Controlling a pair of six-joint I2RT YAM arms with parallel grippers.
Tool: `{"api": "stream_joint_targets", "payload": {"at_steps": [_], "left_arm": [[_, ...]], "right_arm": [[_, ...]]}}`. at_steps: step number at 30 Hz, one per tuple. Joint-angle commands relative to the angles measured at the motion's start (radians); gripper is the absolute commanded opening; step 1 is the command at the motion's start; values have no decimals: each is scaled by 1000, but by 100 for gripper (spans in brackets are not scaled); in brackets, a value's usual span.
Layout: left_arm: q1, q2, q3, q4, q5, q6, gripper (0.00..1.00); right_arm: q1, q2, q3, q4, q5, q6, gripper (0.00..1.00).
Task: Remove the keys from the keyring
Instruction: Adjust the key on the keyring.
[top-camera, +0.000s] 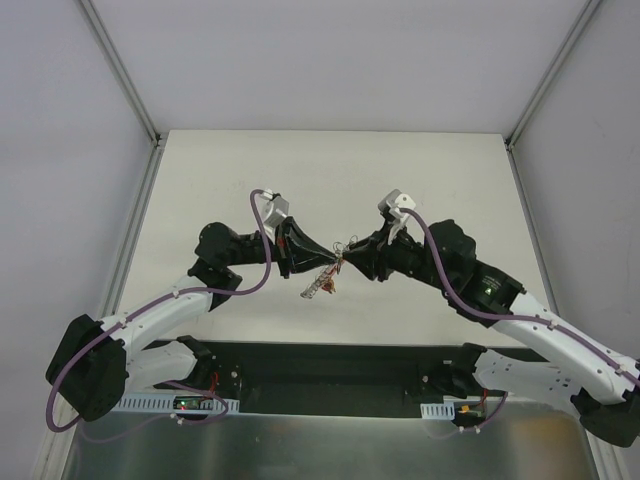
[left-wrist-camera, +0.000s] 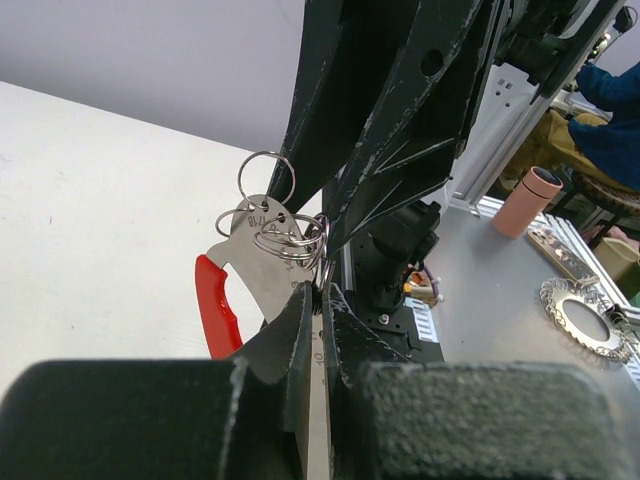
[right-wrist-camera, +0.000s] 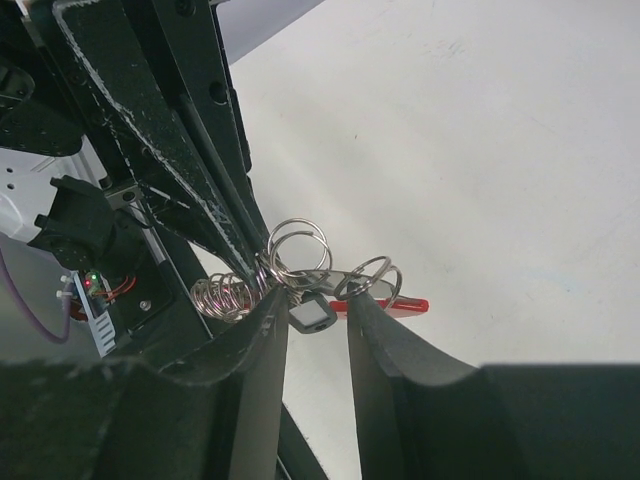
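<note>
Left fingers (left-wrist-camera: 290, 330) are clamped shut on the keyring (left-wrist-camera: 285, 235), held above the surface (top-camera: 330, 170) with keys (top-camera: 322, 285) dangling. Right fingers (right-wrist-camera: 262, 350) straddle its grey tag (right-wrist-camera: 313, 316), apart. Next, I reckon, they must pinch one key and wind it off.

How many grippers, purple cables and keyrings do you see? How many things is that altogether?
Grippers: 2, the left gripper and the right gripper
Purple cables: 2, one on the left arm, one on the right arm
keyring: 1
Total: 5
</note>
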Motion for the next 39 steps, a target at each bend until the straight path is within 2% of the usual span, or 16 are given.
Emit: {"api": "stream_joint_targets", "payload": {"at_steps": [1,6,9,11,19,28,39], "left_arm": [[-25,-29,32,7,35,-11,0],[-25,-34,38,-56,-6,-1,0],[-25,-35,44,-88,-14,8,0],[-25,-34,47,-90,-14,14,0],[-25,-35,61,-123,-26,25,0],[-25,-61,58,-134,-34,34,0],[-24,-103,43,-122,-40,52,0]], "right_arm": [[-9,-15,79,-36,87,-2,32],[-11,-75,44,-34,-35,-155,33],[-11,-136,-56,75,-130,-242,36],[-11,-171,-122,170,-167,-272,38],[-1,-118,-126,232,-313,-309,36],[45,-86,-128,195,-315,-367,35],[81,-69,-114,151,-186,-405,35]]}}
